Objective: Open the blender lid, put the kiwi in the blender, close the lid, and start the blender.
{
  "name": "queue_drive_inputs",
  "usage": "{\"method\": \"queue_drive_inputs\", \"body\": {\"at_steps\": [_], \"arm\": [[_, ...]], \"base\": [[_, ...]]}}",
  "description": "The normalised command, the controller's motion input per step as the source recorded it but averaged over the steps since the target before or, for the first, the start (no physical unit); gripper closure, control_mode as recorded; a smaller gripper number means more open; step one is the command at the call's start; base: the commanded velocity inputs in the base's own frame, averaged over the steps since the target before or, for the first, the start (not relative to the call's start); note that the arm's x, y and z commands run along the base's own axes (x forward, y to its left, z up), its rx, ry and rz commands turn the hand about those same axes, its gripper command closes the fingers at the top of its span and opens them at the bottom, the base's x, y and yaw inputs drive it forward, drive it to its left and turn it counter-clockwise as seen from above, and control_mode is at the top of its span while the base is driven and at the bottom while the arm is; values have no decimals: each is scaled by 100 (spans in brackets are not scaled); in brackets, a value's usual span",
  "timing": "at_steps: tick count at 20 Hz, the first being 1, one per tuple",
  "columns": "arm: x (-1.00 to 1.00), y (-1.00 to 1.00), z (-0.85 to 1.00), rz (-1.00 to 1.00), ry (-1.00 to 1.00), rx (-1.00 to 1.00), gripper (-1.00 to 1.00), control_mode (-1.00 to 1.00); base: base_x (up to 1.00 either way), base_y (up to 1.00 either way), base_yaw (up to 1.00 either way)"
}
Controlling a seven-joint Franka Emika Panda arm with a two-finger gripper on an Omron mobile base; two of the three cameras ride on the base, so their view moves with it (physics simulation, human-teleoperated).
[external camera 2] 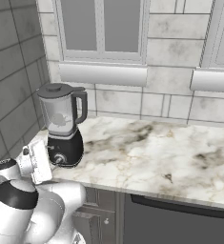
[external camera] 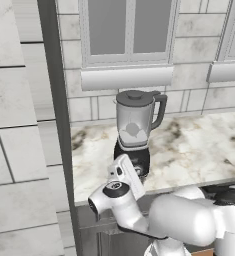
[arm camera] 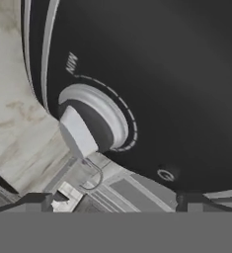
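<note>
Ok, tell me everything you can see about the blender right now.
The blender stands upright on the marbled counter near the tiled wall, below a window. Its tall, clear, grey-tinted jar has a dark handle on one side, and the dark grey lid sits closed on top. Something pale shows inside the jar. The rounded black base carries a silver round knob ringed by dial marks. The gripper is open, close in front of the knob, not visibly touching it.

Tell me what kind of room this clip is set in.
A simulated kitchen, most likely: a blender stands on a marble-look counter, with cabinet fronts below and windows in the tiled wall.
</note>
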Motion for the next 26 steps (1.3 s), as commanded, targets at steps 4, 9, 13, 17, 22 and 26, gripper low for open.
{"method": "queue_drive_inputs", "body": {"at_steps": [4,9,13,17,22,26], "arm": [[36,-9,-19,0,2,0,-100,-100],[18,-11,-28,-2,0,0,-100,-100],[9,-13,-33,-1,0,0,-100,-100],[-22,-19,-1,0,-5,0,-100,-100],[-68,-28,48,0,-13,0,-100,-100],[-22,-26,90,0,-11,0,-100,-100]], "base": [[0,0,0],[0,0,0],[0,0,0],[0,0,0],[0,0,0],[0,0,0]]}}
